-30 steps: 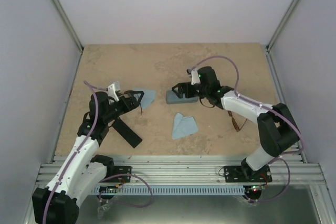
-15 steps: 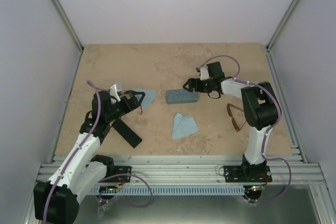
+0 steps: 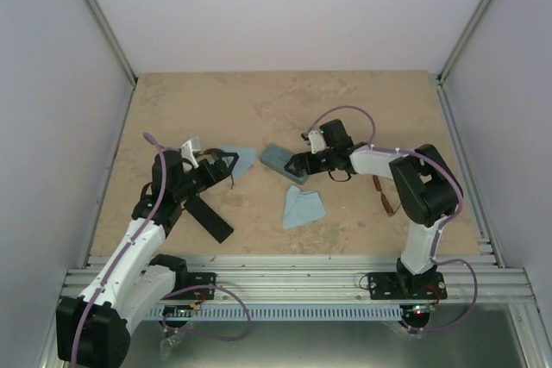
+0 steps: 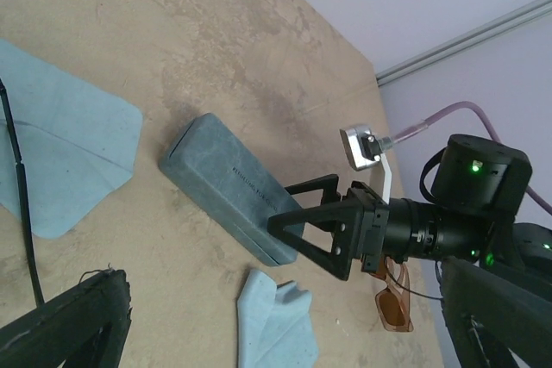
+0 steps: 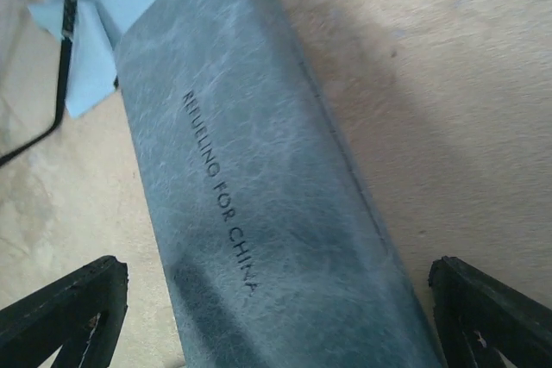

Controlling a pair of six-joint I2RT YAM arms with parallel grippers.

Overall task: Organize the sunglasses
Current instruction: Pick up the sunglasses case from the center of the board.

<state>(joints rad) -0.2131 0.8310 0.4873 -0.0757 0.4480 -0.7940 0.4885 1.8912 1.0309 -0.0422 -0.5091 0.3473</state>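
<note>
The black sunglasses (image 3: 230, 177) lie by the left cloth (image 3: 240, 159); only a thin arm shows in the left wrist view (image 4: 19, 178) and part of the frame in the right wrist view (image 5: 65, 49). My left gripper (image 3: 219, 161) hovers at them with its fingers wide apart; I cannot see them gripping anything. The brown sunglasses (image 3: 385, 196) lie on the table at the right, partly behind my right arm, also seen in the left wrist view (image 4: 395, 309). My right gripper (image 3: 297, 164) is open, straddling the near end of the grey-blue case (image 5: 259, 204).
The grey-blue case (image 3: 281, 162) lies tilted mid-table. A black case (image 3: 210, 217) lies beside my left arm. A second light-blue cloth (image 3: 302, 207) lies crumpled in front of the grey-blue case. Side walls border the table.
My right gripper swung away to the right of the grey-blue case, then came back over its end. The case has turned and shifted left. The left arm has barely moved.
</note>
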